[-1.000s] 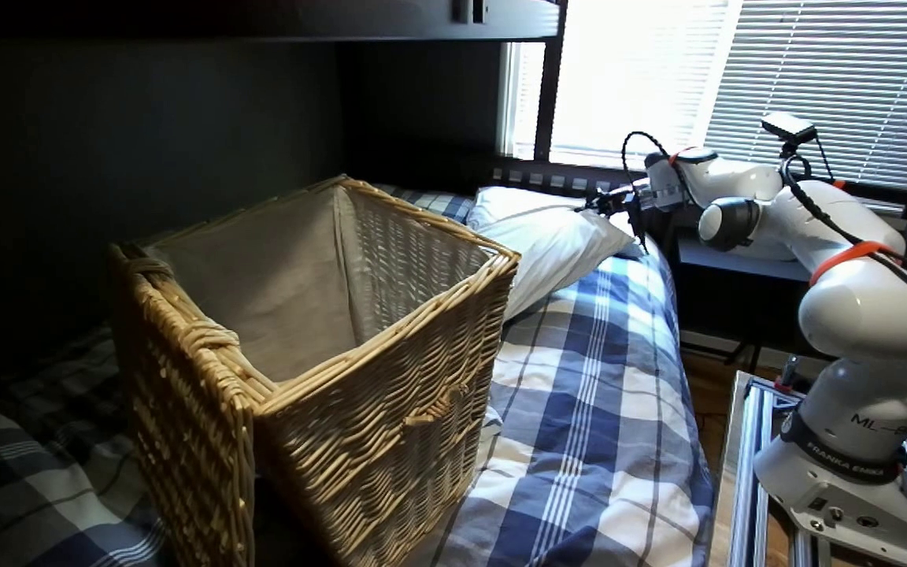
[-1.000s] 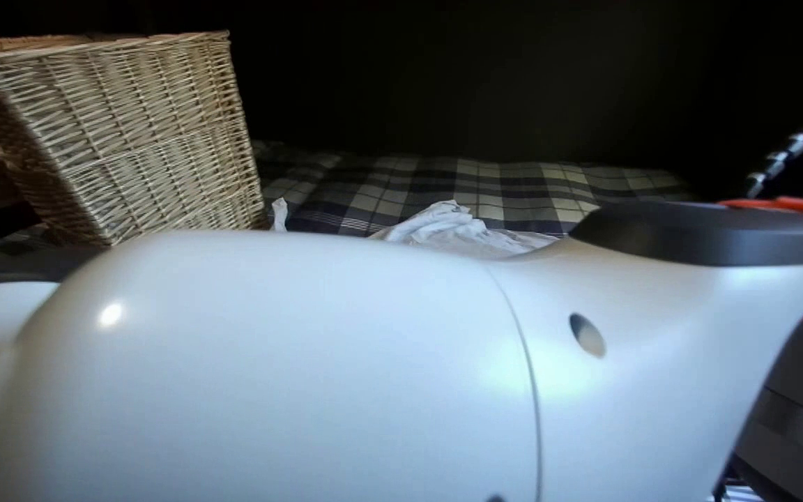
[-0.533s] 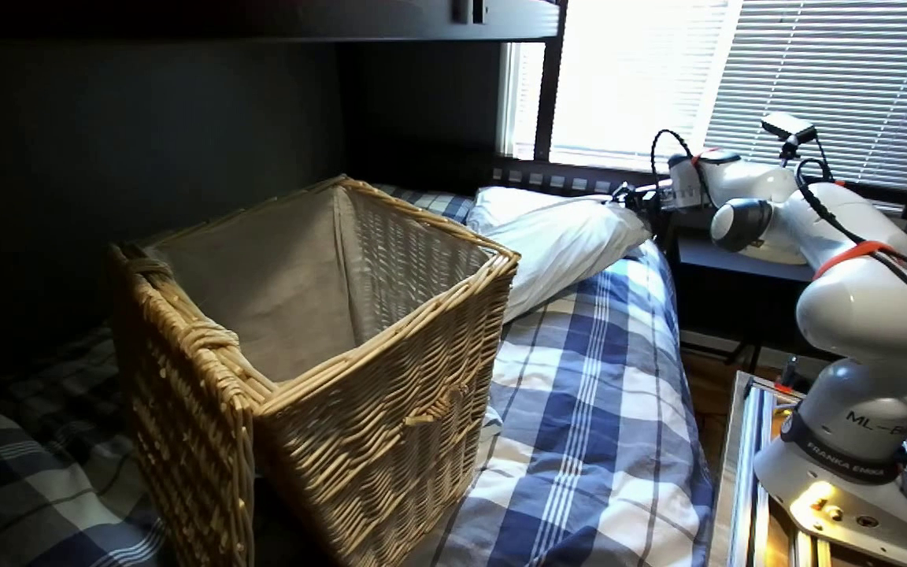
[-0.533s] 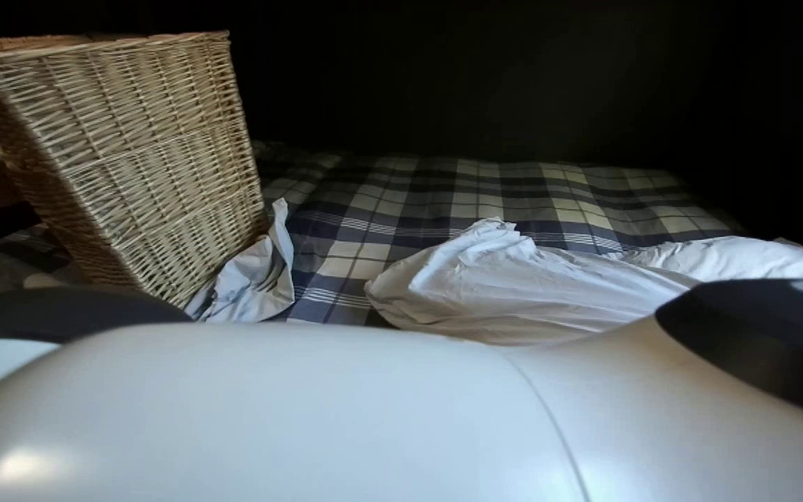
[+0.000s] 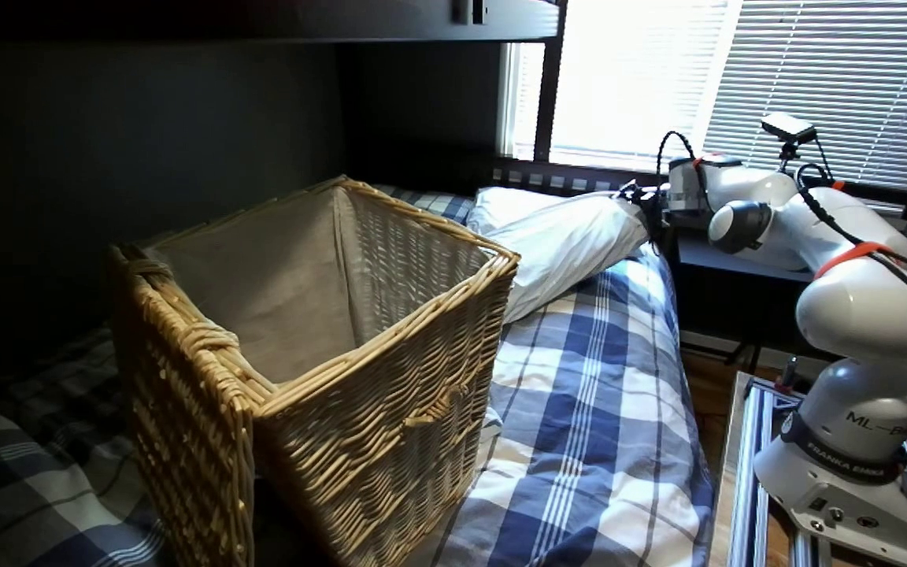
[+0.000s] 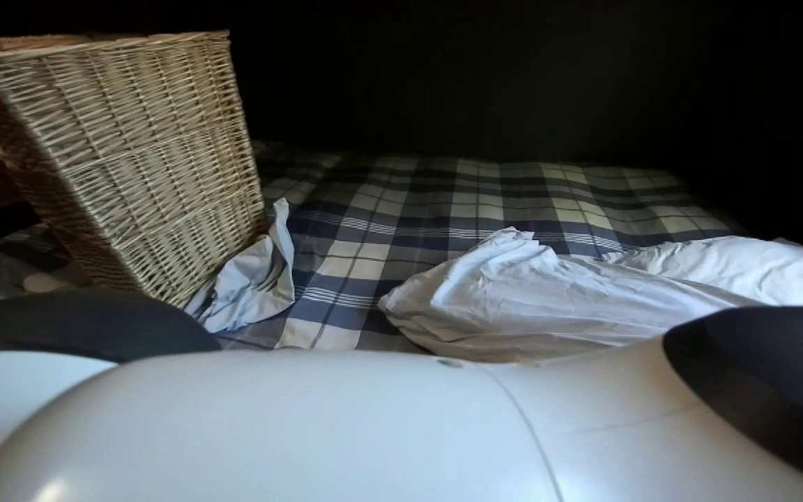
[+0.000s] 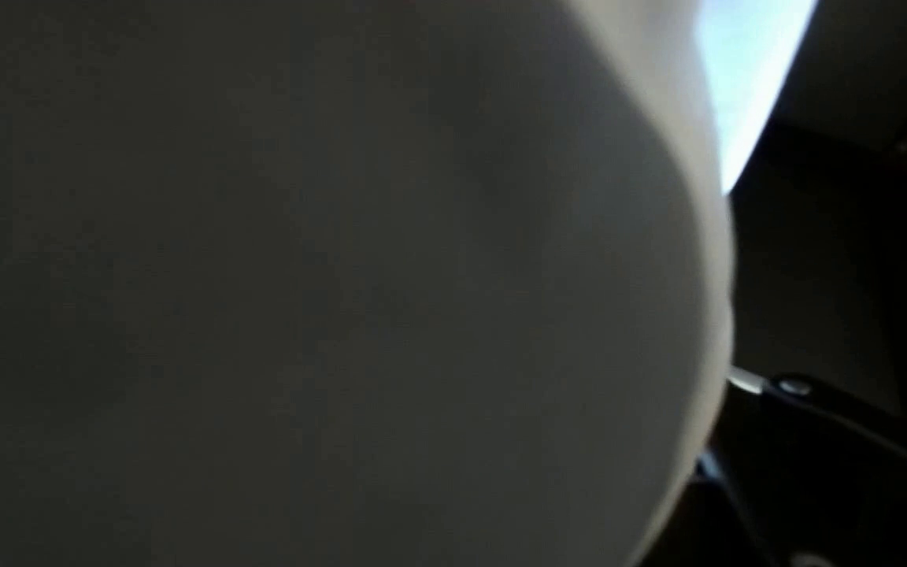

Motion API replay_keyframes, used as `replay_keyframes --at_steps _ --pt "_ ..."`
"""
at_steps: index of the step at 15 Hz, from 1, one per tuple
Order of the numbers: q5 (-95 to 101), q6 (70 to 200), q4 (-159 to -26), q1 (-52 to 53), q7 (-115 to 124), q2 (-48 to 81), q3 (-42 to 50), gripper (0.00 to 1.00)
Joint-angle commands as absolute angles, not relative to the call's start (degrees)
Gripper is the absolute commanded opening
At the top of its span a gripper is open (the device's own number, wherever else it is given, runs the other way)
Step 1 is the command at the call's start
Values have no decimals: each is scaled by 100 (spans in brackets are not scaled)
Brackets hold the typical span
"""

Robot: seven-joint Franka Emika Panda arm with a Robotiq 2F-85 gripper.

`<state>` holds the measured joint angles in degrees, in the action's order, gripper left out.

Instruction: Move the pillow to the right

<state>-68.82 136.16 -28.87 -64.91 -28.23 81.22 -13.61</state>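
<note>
The white pillow rests on the plaid blanket before me, at two o'clock from the wicker basket in an exterior view. At the pillow's own two o'clock, the end effector, its contact poorly lit, appears partly open and opening at the edge. Wrist view: pillow, blurred, nine o'clock to centre.

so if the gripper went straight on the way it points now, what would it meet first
Most likely the nearer white pillow: in an exterior view the gripper points at its right-hand end, and that pillow seems to fill most of the wrist view. Whether they touch is unclear.
</note>
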Motion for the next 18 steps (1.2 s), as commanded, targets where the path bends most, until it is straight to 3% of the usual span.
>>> replay_keyframes --at_steps 1,5,6,9,18 --pt "-6804 13352 -2551 -6217 -3226 8305 -1510 65" --pt "-6333 12715 -2860 -5838 -3244 8163 -1301 96" --pt "-6198 12599 -2920 -5758 -3160 8140 -1249 99" --pt "-5617 12813 -2938 -5441 -3044 8094 -830 100" --pt "-4485 15337 -2940 -4566 -2945 7972 583 100"
